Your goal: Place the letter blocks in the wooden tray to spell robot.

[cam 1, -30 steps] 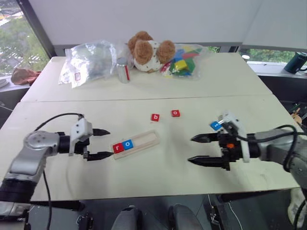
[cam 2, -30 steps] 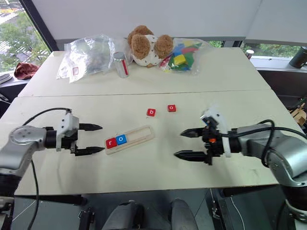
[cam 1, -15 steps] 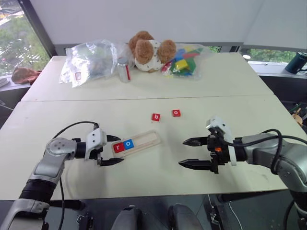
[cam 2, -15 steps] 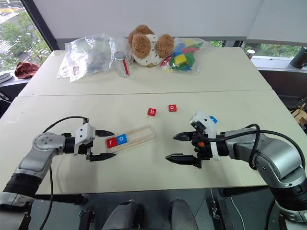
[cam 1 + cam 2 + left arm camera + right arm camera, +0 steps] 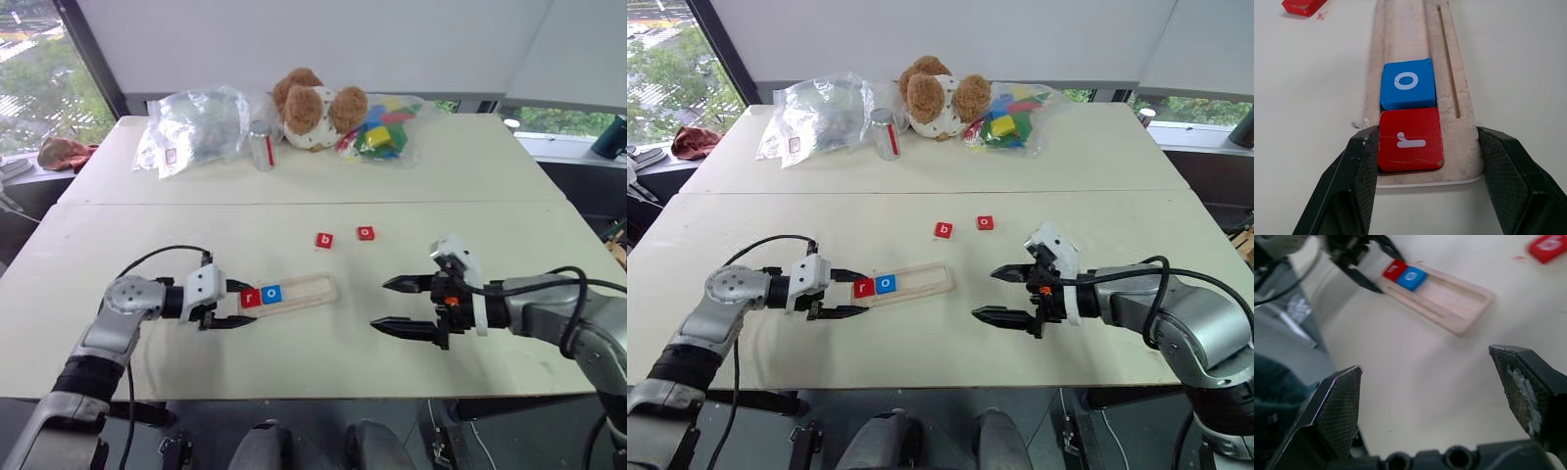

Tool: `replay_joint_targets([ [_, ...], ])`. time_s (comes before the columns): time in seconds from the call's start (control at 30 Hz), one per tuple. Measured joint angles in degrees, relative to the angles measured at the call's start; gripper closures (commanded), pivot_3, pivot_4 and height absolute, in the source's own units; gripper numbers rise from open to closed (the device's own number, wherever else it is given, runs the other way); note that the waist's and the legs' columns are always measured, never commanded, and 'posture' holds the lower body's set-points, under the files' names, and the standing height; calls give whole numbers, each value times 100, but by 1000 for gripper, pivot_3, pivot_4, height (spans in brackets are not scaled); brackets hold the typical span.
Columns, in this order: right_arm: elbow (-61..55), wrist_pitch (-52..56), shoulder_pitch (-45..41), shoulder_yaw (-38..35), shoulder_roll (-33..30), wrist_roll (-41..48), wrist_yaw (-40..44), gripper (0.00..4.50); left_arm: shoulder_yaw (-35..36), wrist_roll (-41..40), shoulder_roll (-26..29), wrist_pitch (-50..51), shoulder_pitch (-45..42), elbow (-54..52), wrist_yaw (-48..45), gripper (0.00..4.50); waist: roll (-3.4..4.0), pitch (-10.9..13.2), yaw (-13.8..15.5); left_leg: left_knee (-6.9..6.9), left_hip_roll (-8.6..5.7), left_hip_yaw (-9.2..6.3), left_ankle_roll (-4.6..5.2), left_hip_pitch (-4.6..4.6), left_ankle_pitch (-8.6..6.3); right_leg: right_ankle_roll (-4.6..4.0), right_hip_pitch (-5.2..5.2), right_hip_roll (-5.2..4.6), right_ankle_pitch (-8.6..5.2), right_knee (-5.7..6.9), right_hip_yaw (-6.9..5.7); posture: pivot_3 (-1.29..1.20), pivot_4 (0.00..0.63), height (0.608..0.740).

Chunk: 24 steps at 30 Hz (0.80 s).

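The wooden tray (image 5: 306,289) lies on the table left of centre. A red "r" block (image 5: 251,298) and a blue "o" block (image 5: 271,293) sit side by side at its left end. My left gripper (image 5: 240,304) is shut on that end, one finger pressed against each long side of the tray (image 5: 1449,73) beside the "r" block (image 5: 1409,139). A red "b" block (image 5: 324,240) and a red "o" block (image 5: 365,233) lie loose farther back. My right gripper (image 5: 379,305) hovers open and empty, right of the tray.
Along the far edge stand a teddy bear (image 5: 318,106), a clear bag of coloured toy blocks (image 5: 384,127), a crumpled plastic bag (image 5: 194,127) and a small can (image 5: 261,149). A seam crosses the table behind the loose blocks.
My left gripper has moved right to the tray's left end and closed on its sides. The right gripper stayed open and moved little. The camera shifted slightly.
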Motion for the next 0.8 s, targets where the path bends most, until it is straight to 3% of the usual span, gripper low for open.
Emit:
replay_joint_targets([
  [0.2, 223, -102, 324, -432, -23, -251, -318, 0, -502, 489, -728, -876, -1576, 1785, -533, 2062, -2, 0, -12, 0, -4, 8, 3, -18, -1, 1, -18, 7, 1, -1, -5, 0, 150, 740],
  [0.4, 113, -118, 672, -761, 65, -290, -669, 0, -581, 673, -1103, -1493, -2063, 2902, -637, 2062, -3, 1, -50, -2, 3, 15, 6, -28, -2, 3, -38, 22, 0, 3, -7, 0, 150, 740],
  [0.53, 2, -120, 794, -872, 129, -289, -874, 0, -537, 663, -1173, -1608, -2073, 3092, -698, 131, -5, 0, -28, 7, 2, 16, 7, -28, -1, 3, -32, 21, 1, 3, -4, 0, 150, 740],
  [0.7, 120, -193, 635, -816, 320, -470, -1147, 0, -477, 641, -1183, -1510, -2007, 3009, -842, 55, -5, 0, -33, 8, 3, 16, 7, -27, -2, 3, -32, 24, 1, 3, -3, 0, 150, 740],
  [0.8, 339, -261, 166, -608, 759, -722, -1588, 0, -378, 623, -1117, -1371, -1891, 2827, -776, 55, -7, 0, -53, 9, 4, 17, 5, -26, 0, 3, -35, 24, 1, 10, 0, 0, 150, 740],
])
